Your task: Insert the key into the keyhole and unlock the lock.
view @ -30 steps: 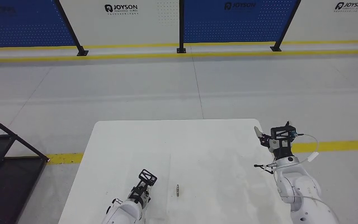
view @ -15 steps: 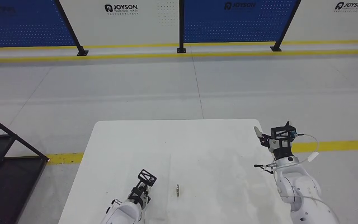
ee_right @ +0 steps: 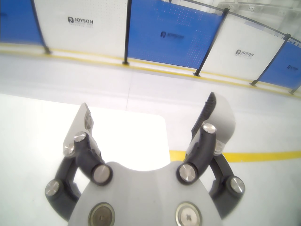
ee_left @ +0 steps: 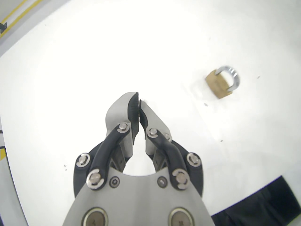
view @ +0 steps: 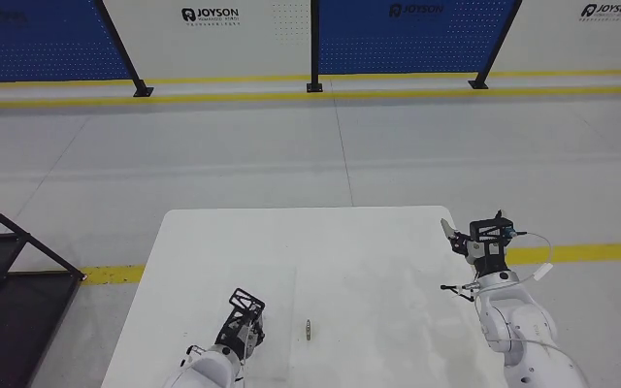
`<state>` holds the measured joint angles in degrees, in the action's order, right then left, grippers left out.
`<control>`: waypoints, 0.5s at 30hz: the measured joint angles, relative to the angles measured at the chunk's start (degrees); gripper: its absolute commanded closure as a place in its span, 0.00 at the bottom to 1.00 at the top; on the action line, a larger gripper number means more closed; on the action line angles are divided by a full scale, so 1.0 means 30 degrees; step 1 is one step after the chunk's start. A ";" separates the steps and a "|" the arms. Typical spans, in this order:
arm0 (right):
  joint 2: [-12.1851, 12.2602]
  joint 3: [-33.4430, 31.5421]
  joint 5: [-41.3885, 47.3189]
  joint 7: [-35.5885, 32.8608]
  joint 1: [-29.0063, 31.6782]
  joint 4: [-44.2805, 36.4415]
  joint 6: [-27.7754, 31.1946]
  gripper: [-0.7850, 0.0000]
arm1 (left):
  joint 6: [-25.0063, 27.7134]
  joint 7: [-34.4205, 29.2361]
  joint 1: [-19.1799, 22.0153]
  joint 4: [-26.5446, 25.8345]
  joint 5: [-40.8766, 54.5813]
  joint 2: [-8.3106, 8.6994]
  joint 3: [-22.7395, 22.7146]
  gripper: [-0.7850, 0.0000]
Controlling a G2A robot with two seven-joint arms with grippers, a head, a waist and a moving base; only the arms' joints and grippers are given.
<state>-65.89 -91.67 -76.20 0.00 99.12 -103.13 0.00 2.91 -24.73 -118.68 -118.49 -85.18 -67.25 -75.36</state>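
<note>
Left wrist view: left gripper (ee_left: pixel 140 101) has its fingers pinched narrow on a thin sliver, judged to be the key (ee_left: pixel 140 104), though little of it shows. The padlock (ee_left: pixel 218 86) stands upright and unheld on the table (ee_left: pixel 117 36), near the gripper but apart from it; its keyhole cannot be made out. The right gripper (ee_right: pixel 148 105) hangs well away, fingers wide and empty. Risks: an unbraced padlock would slide when pushed, the key could twist in the pads, and a misaligned approach could jam.

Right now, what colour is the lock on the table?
The lock is brass-gold with a silver shackle; left wrist view.
</note>
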 measured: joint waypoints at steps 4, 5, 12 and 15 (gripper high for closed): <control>0.0000 0.0000 0.0000 0.0000 0.0000 0.0000 0.0000 0.00 | 0.2012 0.3360 -0.0835 -0.0772 0.2487 0.0173 -0.1539 1.00; 0.0000 0.0000 0.0000 0.0000 0.0000 0.0000 0.0000 0.00 | 0.2588 0.4239 -0.1035 -0.0822 0.3029 0.0214 -0.1913 1.00; 0.0000 0.0000 0.0000 0.0000 0.0000 0.0000 0.0000 0.00 | 0.6978 1.1488 -0.2196 0.0308 0.5253 0.0479 -0.4406 1.00; -0.0025 0.0160 0.0122 -0.0127 0.0139 -0.0048 0.0185 0.00 | 0.8562 1.4660 -0.2496 0.0998 0.5198 0.0546 -0.4976 1.00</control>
<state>-65.96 -91.19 -75.84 -0.38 99.54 -103.28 0.56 28.60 19.25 -126.17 -115.50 -69.58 -65.62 -90.29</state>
